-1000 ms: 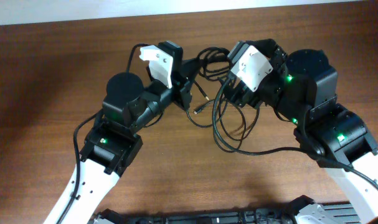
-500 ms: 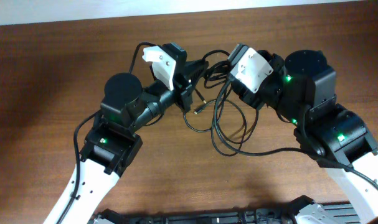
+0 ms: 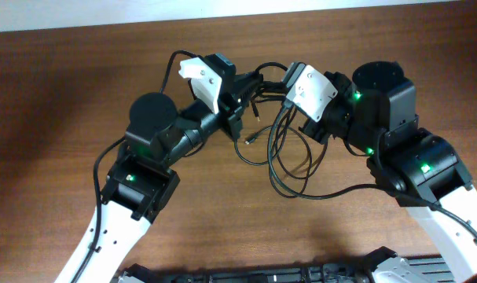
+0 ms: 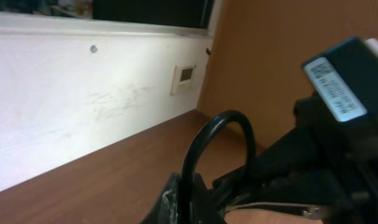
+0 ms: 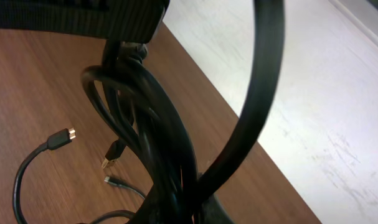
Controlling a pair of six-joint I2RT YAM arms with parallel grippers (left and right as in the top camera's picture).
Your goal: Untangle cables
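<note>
Several black cables (image 3: pixel 289 157) hang in loops over the brown table, their knotted part (image 3: pixel 263 75) stretched between my two grippers. The left gripper (image 3: pixel 250 85) is shut on one strand; in the left wrist view that cable (image 4: pixel 215 127) arches up out of the gripper (image 4: pixel 190 202). The right gripper (image 3: pixel 280 85) is shut on a thick bunch of strands (image 5: pixel 157 143), with one strand (image 5: pixel 263 93) arcing over it. The right gripper's fingertips (image 5: pixel 204 211) are mostly hidden by the bunch. Loose plug ends (image 5: pixel 67 134) hang above the wood.
A white wall (image 3: pixel 222 12) runs along the table's far edge, with a small wall plate (image 4: pixel 184 74) on it. A black strip (image 3: pixel 301 275) lies along the near edge. The two arms' bases stand at front left and front right.
My right gripper has gone from open to shut on the cable bunch and shifted slightly left toward the left gripper. The left gripper stayed shut in place.
</note>
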